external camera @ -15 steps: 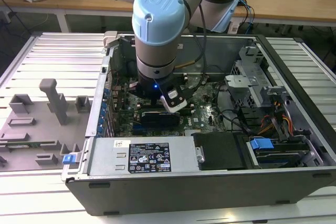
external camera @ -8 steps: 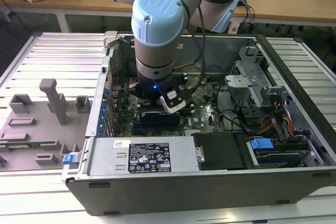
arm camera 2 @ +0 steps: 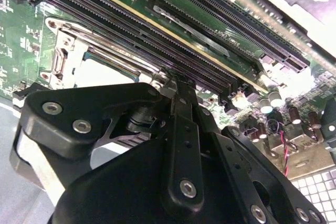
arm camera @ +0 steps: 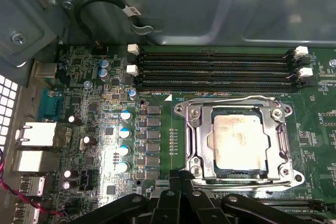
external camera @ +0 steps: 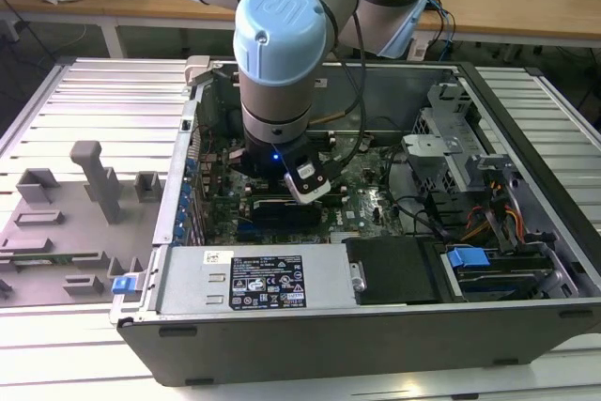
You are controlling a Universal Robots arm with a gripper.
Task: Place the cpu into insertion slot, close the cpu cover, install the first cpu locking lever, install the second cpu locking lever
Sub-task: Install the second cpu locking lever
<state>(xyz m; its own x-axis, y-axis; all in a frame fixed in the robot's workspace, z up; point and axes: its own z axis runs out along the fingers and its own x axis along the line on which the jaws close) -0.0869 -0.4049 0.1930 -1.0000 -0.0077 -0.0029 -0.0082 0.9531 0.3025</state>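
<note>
Motherboard scene: pale silvery-beige square cpu [arm camera: 239, 139] sits in the dark-framed insertion slot [arm camera: 202, 129] at lower right of the first wrist view, thin silvery cpu cover [arm camera: 237, 109] closed over it; black gripper [arm camera: 181, 174], seemingly pinched shut on nothing, probably should press its lever slowly and squarely.

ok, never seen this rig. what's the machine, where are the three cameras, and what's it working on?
It is a single robot arm with grey tubes and blue joint caps, reaching down into an open desktop computer case. The exterior view is taken from off the arm and looks over the whole case. Both wrist views come from cameras riding near the arm's wrist, looking at the green circuit board. In the first wrist view the cpu sits in the insertion slot, with the cpu cover closed around it. The black gripper is at the socket's edge. Whether it grips anything is unclear. Beside the case lies a grey fixture tray.
</note>
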